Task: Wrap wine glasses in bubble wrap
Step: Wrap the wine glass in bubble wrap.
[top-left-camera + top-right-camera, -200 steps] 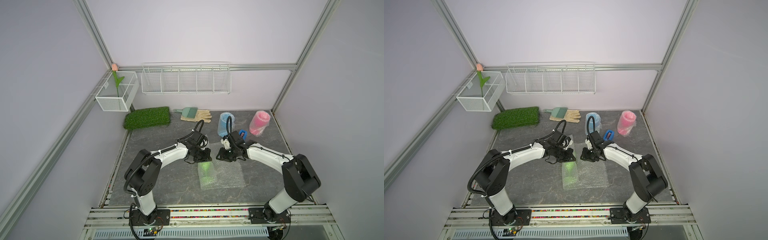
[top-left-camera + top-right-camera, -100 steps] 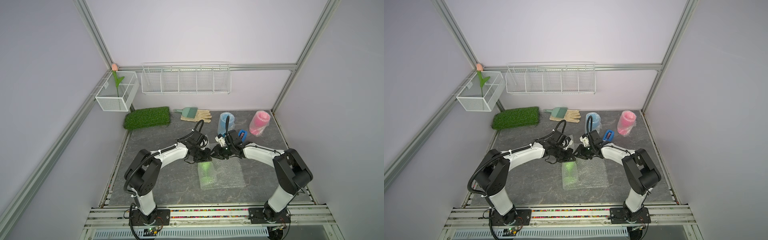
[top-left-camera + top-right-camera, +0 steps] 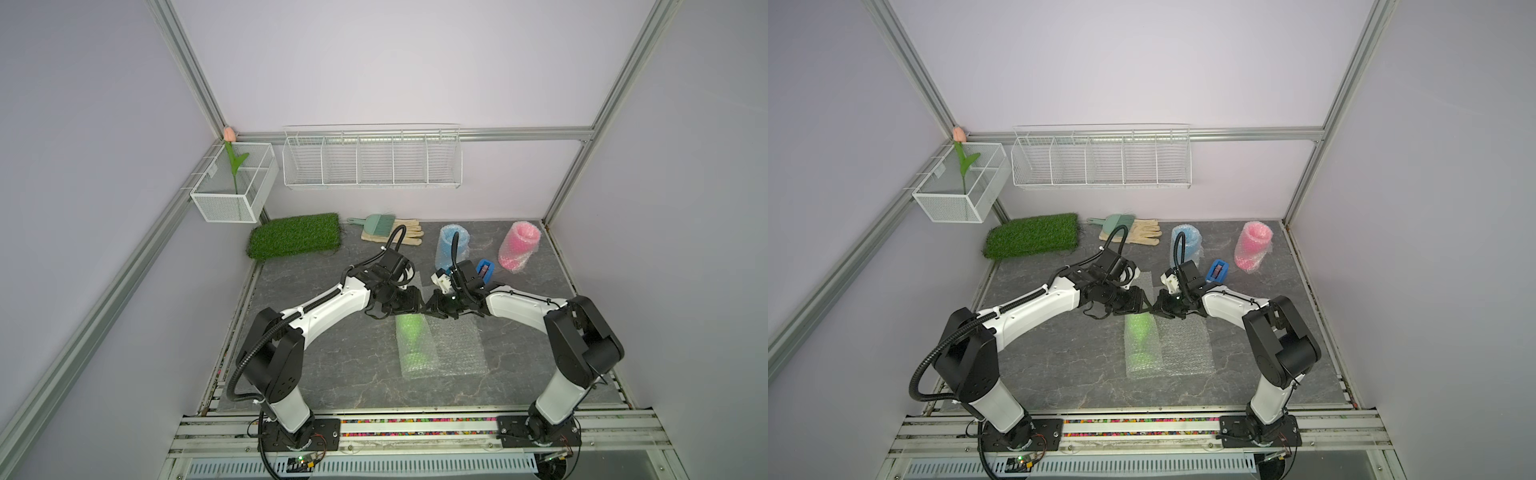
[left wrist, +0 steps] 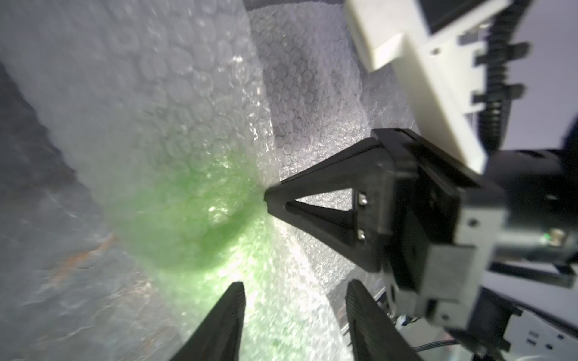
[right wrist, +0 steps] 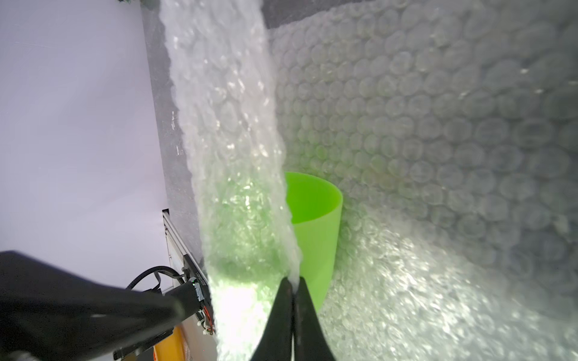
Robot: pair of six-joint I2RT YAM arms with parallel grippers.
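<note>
Right gripper (image 5: 292,281) pinched shut on bubble wrap (image 5: 406,125) edge folded over the lying green goblet (image 5: 316,225). Left gripper (image 4: 294,289) jaws apart, holding nothing. Best bet: pull flap taut, roll evenly, don't drag goblet. Grey table (image 3: 332,365). Behind, blue goblet (image 3: 451,245) and pink goblet (image 3: 519,245) stand wrapped. Turf mat (image 3: 295,235), lilac walls.

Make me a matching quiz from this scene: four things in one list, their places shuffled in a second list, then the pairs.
Things:
1 green goblet
2 pink goblet
3 tulip
4 brush

Places:
A in the mesh basket
B by the glove
C wrapped, back right corner
D lying under a bubble wrap fold

Pairs: 1-D, 2-C, 3-A, 4-B.
</note>
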